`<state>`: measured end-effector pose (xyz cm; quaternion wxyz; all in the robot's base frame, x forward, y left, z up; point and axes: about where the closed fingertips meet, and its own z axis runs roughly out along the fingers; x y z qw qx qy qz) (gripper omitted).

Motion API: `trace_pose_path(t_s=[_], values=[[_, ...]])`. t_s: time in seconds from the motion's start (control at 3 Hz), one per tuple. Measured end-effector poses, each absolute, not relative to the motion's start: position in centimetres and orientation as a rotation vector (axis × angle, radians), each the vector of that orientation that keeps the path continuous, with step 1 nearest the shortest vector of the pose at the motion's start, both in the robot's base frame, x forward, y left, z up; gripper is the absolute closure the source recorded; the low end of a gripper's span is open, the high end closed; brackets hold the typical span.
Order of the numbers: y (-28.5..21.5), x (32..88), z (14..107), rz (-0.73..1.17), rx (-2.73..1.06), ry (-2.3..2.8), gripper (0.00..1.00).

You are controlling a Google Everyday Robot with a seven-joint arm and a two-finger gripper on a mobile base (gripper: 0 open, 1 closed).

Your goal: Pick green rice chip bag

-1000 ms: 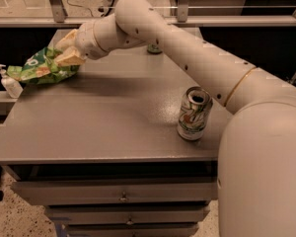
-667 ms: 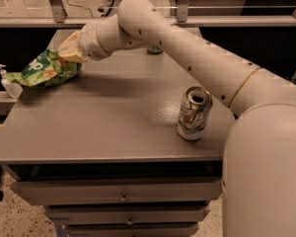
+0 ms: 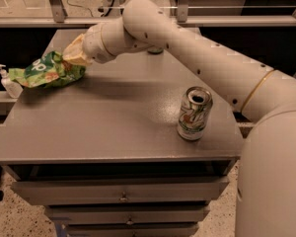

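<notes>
Camera view shows the gripper [image 3: 72, 57] reaching across to the far left corner of the counter [image 3: 113, 122], its tan tip pressed into the upper right end of the green rice chip bag [image 3: 43, 73]. The contact is at crumpled foil, and the gripper has closed on the bag. The bag lies at the counter's left edge, its left end overhanging the edge. It is shiny, creased and soft, so it likely gives under pressure, which would explain approaching at a gathered end and not on the flat face. An opened white-and-green can [image 3: 194, 113], rigid and upright, stands near the right edge, well apart. A pale pump bottle [image 3: 7, 82] sits off the counter just past the bag's left end. The counter is matte grey with a fine speckle.
</notes>
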<state>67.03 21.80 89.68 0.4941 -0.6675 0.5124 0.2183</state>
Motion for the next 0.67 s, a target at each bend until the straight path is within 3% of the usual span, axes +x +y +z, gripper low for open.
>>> trace_pose_path(t_s=[0.67], values=[[19.2, 67.6, 96.0, 0.413, -1.563, 1.201, 1.0]])
